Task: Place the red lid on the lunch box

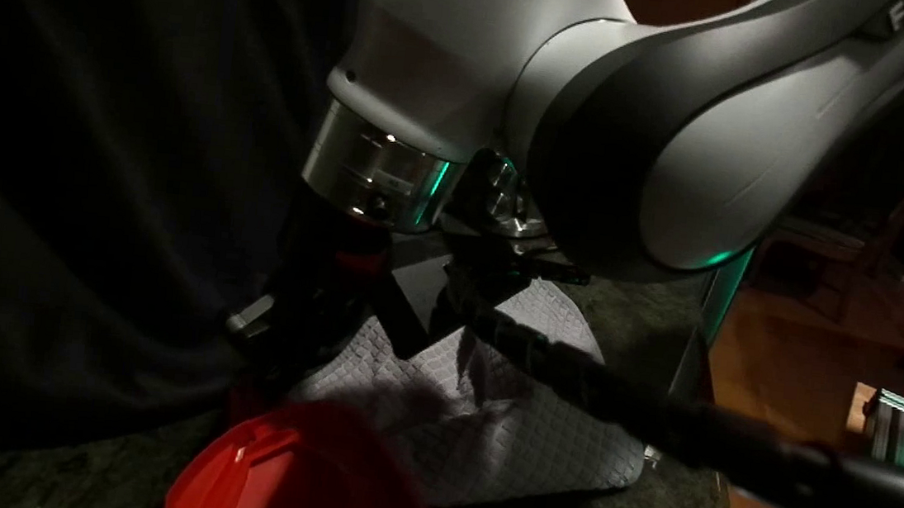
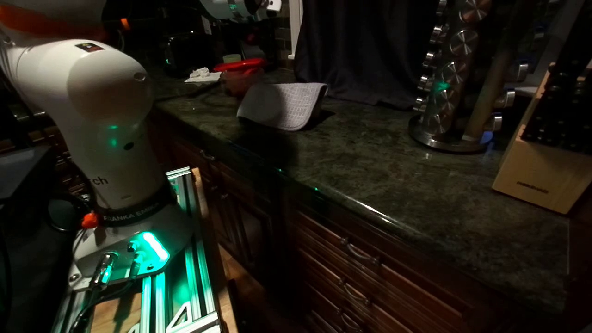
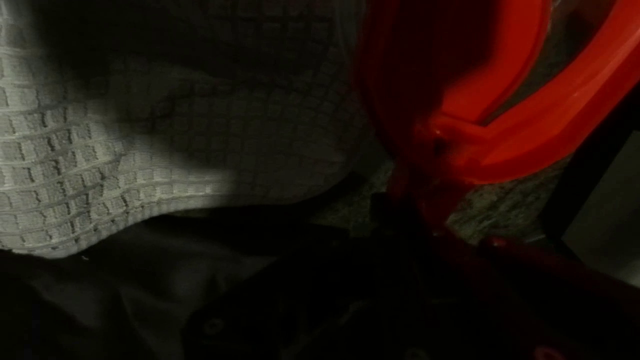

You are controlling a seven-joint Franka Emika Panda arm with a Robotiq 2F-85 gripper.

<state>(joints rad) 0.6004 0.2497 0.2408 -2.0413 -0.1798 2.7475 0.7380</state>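
Note:
The red lid is at the bottom of an exterior view, cut off by the frame edge. In an exterior view the lid shows as a slightly tilted red band over the lunch box, a translucent container that looks reddish. I cannot tell whether the lid touches its rim. In the wrist view the lid fills the upper right. My gripper is very dark; its fingers come together on a red part at the lid's lower edge and look shut on it. The exact contact is hidden in shadow.
A grey quilted oven mitt stands humped beside the lid; it also shows in the wrist view. A dark curtain hangs behind. A crumpled white paper, spice rack and knife block stand on the counter.

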